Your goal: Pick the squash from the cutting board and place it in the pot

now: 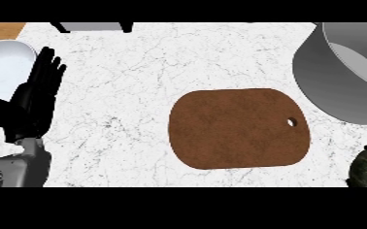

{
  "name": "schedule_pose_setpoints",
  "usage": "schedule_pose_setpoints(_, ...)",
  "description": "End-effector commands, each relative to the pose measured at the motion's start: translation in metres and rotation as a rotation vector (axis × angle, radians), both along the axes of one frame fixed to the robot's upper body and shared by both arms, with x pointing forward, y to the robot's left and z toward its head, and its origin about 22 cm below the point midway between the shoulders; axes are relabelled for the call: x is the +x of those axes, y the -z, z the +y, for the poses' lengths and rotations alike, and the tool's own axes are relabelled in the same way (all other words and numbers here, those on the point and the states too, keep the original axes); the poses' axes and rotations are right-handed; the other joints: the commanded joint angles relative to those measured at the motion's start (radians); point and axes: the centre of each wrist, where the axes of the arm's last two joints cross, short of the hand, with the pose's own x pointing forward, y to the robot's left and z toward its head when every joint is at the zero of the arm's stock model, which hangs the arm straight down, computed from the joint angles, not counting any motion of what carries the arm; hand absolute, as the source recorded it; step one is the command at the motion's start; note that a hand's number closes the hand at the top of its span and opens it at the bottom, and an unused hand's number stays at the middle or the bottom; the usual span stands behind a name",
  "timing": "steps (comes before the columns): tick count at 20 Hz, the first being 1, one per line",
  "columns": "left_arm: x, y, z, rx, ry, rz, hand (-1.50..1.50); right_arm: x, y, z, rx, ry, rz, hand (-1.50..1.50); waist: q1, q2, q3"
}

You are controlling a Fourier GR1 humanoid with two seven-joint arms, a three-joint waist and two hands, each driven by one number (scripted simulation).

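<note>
Black left robot hand (37,89), grey forearm (27,167).

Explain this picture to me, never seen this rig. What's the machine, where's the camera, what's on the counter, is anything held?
The machine is a humanoid robot standing at a kitchen counter. The camera sits in its head and looks steeply down, so you see only what comes in from the lower edge. At the left is its left hand, black, on a grey forearm, open with fingers up, resting and holding nothing. On the white marble counter lie a brown cutting board in the middle, a big grey pot at the right, cut off by the edge, and a white dish at the far left. No squash shows on the board. The dark shape at the lower right edge is probably a squash; too little of it shows to be sure.
</note>
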Motion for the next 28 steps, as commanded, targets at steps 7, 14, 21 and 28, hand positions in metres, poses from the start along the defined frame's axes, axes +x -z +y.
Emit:
schedule_pose_setpoints(7,0.011,-0.027,-0.014,-0.003,0.031,0.009,0.0,0.054,-0.009,-0.066,0.114,0.122,0.02,1.5,0.015,0.002,0.001)
schedule_pose_setpoints(14,0.017,0.0,-0.019,0.025,0.025,0.001,0.0,0.114,-0.014,-0.113,0.14,0.174,0.037,1.5,0.018,0.005,0.001)
schedule_pose_setpoints(21,0.009,-0.001,-0.021,-0.001,0.065,-0.01,0.0,0.127,0.014,-0.113,-0.177,0.368,-0.105,1.5,0.051,0.016,0.003)
schedule_pose_setpoints(28,0.017,-0.012,-0.011,-0.015,0.042,-0.013,0.0,0.176,0.049,-0.142,-0.239,0.387,-0.051,1.5,0.051,0.014,0.003)
